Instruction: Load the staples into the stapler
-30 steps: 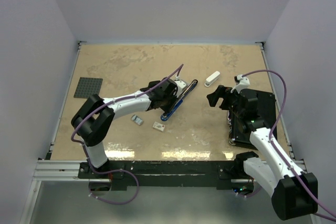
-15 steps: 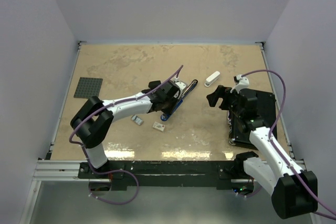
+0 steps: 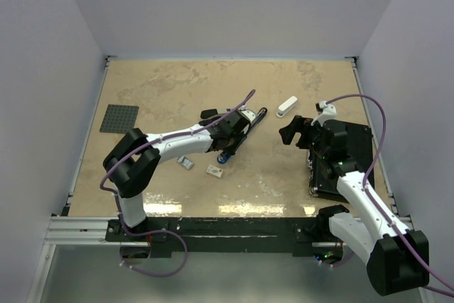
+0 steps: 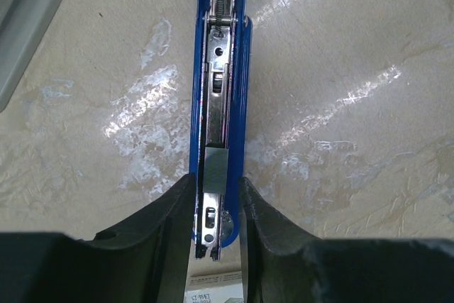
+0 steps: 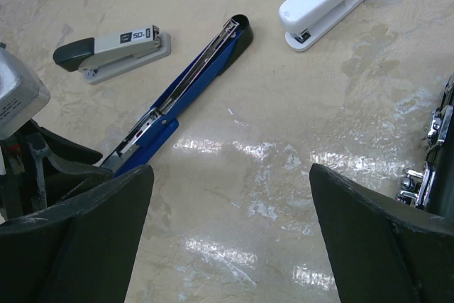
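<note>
On the table (image 3: 177, 83), the blue stapler (image 3: 252, 127) is the largest task piece. It lies just right of centre in the top view, slanting towards the upper right. It is folded open flat, with a long, narrow bare metal channel between blue walls and a spring and hinge at the far end.

The left claw (image 4: 216, 196) straddles its lower end, jaws part-closed, with the fingers (image 4: 167, 225) tight beside the blue walls. I cannot tell whether they actually pinch it. The right claw (image 5: 230, 239) hangs to the right, spread wide and empty.

A white stapler (image 3: 286, 106) and a grey stapler (image 5: 117, 46) lie beyond the blue stapler.

The staples box (image 3: 215, 170), small and whitish, sits below the blue stapler. The grey tray piece (image 3: 185, 162) lies just left of the box. Smallest of all is a short grey strip (image 4: 216, 169) in the channel between the fingers, probably staples.

The step in hand looks like seating that strip. To do it well, keep the claw centred on the channel and move straight along it without twisting, so the strip lies flat between the walls and the stapler does not skid.
</note>
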`<state>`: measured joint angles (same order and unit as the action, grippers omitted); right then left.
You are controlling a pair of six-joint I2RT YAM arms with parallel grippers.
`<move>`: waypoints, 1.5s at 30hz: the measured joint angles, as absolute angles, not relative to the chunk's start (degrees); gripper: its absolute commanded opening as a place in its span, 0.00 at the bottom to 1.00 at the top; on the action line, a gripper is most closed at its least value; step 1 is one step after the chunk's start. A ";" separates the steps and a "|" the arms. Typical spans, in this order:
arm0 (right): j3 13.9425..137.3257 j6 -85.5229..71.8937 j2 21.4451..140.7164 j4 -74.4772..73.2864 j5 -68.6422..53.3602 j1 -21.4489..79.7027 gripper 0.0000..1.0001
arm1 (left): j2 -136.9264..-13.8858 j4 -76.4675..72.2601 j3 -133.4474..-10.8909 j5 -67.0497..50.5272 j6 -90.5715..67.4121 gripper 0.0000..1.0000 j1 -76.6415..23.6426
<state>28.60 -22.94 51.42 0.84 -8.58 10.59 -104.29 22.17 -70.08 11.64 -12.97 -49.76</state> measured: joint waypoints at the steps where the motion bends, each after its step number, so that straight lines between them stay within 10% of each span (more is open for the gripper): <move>1: 28.60 -22.94 51.42 0.82 -8.58 10.59 0.97 | -104.36 22.22 -70.24 12.03 -12.97 0.35 -49.87; 45: 28.60 -23.00 50.87 0.01 -8.56 10.59 0.97 | -108.14 22.41 -72.88 19.22 -12.93 0.32 -52.71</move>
